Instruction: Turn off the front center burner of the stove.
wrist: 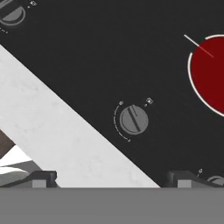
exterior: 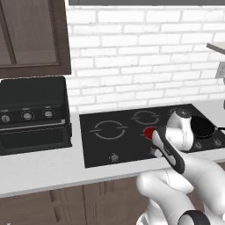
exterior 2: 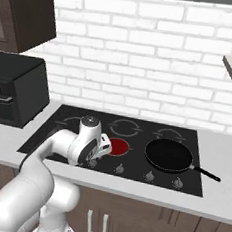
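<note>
The front center burner [exterior 2: 118, 147] is seen lit red on the stove [exterior 2: 61, 128], just behind its row of knobs, with a black frying pan [exterior 2: 168, 155] beside it and a boxy countertop oven [exterior: 33, 115] well apart on the counter [exterior: 39, 169]. The gripper [wrist: 109, 178] hangs above a grey knob [wrist: 134, 120] near the stove's front edge — its tips set wide apart, holding nothing. In the left base view the burner is largely hidden behind the arm, and part of the knob row as well — only a red sliver can be made out.

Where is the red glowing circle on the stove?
The front center burner glows on the stove, in the right base view between the robot's hand and the black frying pan.
</note>
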You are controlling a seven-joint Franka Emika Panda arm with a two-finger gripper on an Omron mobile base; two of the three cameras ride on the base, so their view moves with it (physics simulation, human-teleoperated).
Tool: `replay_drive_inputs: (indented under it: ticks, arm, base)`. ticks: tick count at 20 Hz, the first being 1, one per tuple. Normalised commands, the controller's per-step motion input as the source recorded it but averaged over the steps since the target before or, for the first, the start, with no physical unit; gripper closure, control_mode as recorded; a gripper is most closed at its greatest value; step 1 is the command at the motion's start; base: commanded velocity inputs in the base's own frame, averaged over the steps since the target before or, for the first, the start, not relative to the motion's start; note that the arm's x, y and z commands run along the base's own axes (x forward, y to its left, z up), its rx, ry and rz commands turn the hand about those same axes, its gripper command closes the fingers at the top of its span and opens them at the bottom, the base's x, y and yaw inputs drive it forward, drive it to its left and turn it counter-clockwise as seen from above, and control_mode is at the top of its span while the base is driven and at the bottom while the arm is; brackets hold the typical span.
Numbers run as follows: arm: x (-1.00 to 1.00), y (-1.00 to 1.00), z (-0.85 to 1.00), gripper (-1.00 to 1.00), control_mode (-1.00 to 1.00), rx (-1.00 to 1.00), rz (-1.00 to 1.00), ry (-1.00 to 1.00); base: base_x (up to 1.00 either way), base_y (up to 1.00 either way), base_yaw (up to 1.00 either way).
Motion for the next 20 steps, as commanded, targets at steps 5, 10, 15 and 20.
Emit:
replay_drive_inputs:
  ticks: [5, 10, 15, 20]
  arm:
    - [0.06, 0.00, -0.09, -1.00, -1.00, 0.00, 0.02, 0.00]
    - [0.16, 0.00, -0.18, -1.00, -1.00, 0.00, 0.03, 0.00]
    - [0.23, 0.01, -0.17, -1.00, -1.00, 0.00, 0.02, 0.00]
    - [0.25, 0.07, -0.15, -1.00, -1.00, 0.00, 0.01, 0.00]
  base:
    - [0.00, 0.00, 0.00]
    - [0.00, 0.00, 0.00]
    - [0.00, 0.00, 0.00]
    - [0.00, 0.00, 0.00]
